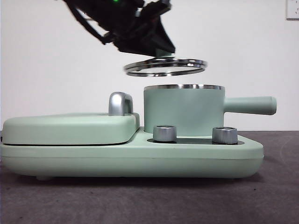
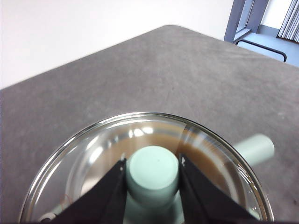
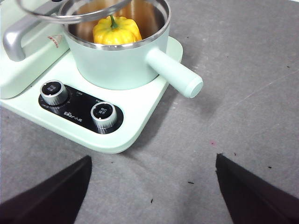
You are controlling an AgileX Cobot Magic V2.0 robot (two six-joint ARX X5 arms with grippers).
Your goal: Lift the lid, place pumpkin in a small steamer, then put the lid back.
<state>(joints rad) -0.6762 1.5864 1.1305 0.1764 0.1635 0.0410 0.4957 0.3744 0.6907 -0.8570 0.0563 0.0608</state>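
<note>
Inside the small steamer [image 3: 122, 65] sits the pumpkin [image 3: 117, 30], yellow-orange and ribbed with its green stem pointing up, resting low against the shiny metal inner wall. The right wrist view shows it clearly; in the front view the pot wall hides it. The steamer stands on the mint-green appliance base [image 1: 140, 156], behind two silver knobs [image 1: 164, 133], with its long straight handle [image 1: 250, 105] reaching out to the side over the grey table [image 1: 140, 200].

The lid [image 1: 166, 66] hangs in the air just above the steamer's steel rim, not touching it and slightly tilted. The left gripper [image 2: 152, 175] holds it from above: the two black jaws are closed against either side of the small mint-green knob [image 2: 153, 173], and through the glass the blurred pot and its handle show below. In the front view this arm comes in dark from the top.

The right gripper [image 3: 152, 186] waits well apart from the steamer, high over bare table on the near side of the base, its jaws spread wide and holding nothing.

Beside the steamer lies the flat griddle cover [image 1: 70, 128] with its silver handle [image 1: 120, 103], shut on the base.
</note>
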